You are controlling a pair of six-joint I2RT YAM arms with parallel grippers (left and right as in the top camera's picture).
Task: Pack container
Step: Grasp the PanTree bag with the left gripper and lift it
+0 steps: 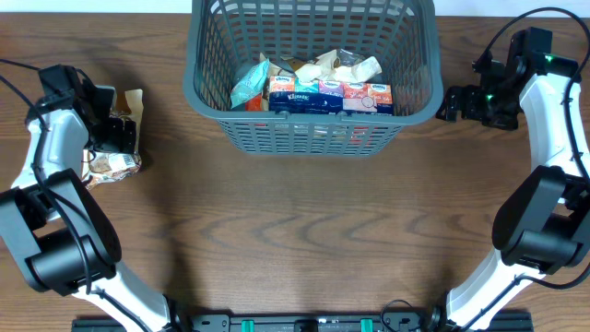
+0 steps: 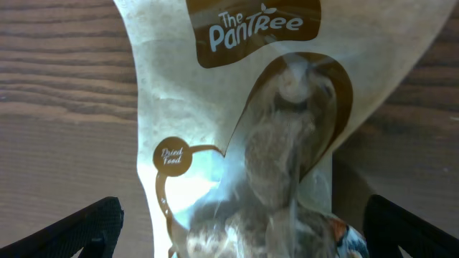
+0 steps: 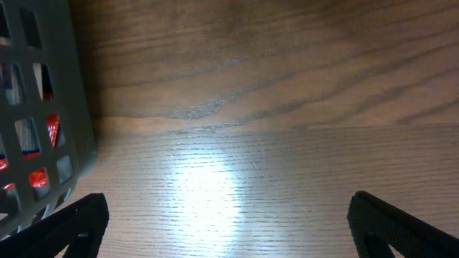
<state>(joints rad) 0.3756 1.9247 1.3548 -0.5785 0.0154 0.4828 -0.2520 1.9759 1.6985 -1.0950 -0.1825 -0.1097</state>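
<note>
The dark grey container (image 1: 312,134) stands at the top middle of the table and holds several packets, among them Kleenex tissue packs (image 1: 304,97). Its lattice wall shows at the left of the right wrist view (image 3: 43,107). A beige "The Pantree" packet (image 1: 126,104) lies at the far left; in the left wrist view (image 2: 237,129) it fills the middle. My left gripper (image 2: 240,233) is open, its fingers wide on either side of the packet. My right gripper (image 3: 229,226) is open and empty over bare table, just right of the container.
The patterned part is the lower end of the Pantree packet at the far left. The wooden table (image 1: 304,231) stretches across the front. The arm bases stand at the bottom edge.
</note>
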